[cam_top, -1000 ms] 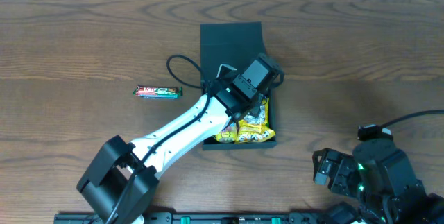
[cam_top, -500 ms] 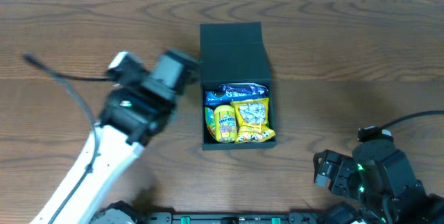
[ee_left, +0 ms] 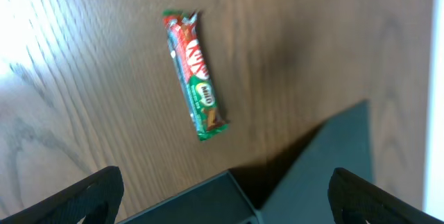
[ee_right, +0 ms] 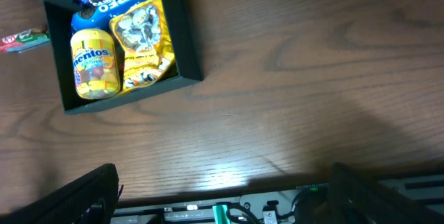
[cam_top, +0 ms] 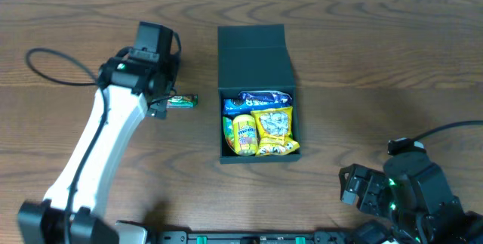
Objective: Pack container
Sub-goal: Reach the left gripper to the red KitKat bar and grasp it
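The container is a dark teal-black box at the table's middle, with its flap lid open toward the back. It holds a blue packet, a yellow Mentos tube and a yellow packet. A red-and-green KitKat bar lies on the table left of the box, and it shows whole in the left wrist view. My left gripper hangs above the bar, open and empty. A corner of the container is below it. My right gripper is open and empty near the front right edge.
The right wrist view shows the container with its snacks and the table's front rail. A black cable loops left of the left arm. Bare wood lies right of the box.
My left arm has swung from over the container to the left. It now sits over the KitKat bar. The box's contents are uncovered. The right arm has not moved.
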You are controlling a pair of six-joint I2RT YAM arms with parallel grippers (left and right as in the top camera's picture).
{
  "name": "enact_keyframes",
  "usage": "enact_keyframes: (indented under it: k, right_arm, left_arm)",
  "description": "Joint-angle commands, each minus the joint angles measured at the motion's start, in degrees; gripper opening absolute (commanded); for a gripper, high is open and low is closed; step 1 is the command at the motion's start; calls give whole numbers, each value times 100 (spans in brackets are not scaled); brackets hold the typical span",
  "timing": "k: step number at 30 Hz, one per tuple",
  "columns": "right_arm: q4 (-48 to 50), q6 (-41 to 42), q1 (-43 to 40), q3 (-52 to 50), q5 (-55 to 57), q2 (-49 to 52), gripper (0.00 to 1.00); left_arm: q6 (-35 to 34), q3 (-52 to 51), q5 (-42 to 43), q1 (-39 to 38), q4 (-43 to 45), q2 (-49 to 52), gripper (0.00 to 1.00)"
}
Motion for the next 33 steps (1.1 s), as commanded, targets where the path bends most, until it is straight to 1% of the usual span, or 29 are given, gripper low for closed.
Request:
enact_keyframes:
  k: [1,7,13,19,23,26,28,29,33]
  right_arm:
    - [-9,63,-96,39,11,-22,95]
    - [-11,63,-96,39,11,-22,96]
    - [-37,63,-96,39,13,-22,96]
    - [-92,61,-96,39,15,-22,97]
    - [-92,61,-96,39,15,-22,97]
    - [-90,63,-96,39,15,-22,97]
    - [-90,61,-96,39,15,-22,97]
    - [-90,63,-96,39,15,-22,97]
    - [-70,63,-96,39,15,-22,97]
  left_arm:
    - [-286,-44,249,15,81,382,95]
    - [-284,-44,420,15,127,1130,95]
    - [-280,-44,402,20,271,1681,95]
    - [-249,-44,400,17,636,1943,95]
    - [68,-46,295,20,887,2017,95]
    - [105,-48,133,20,892,2050,96]
    - [107,-52,31,20,890,2072,98]
    - [107,-52,31,22,890,2087,100]
    - [107,-52,133,24,887,2282,100]
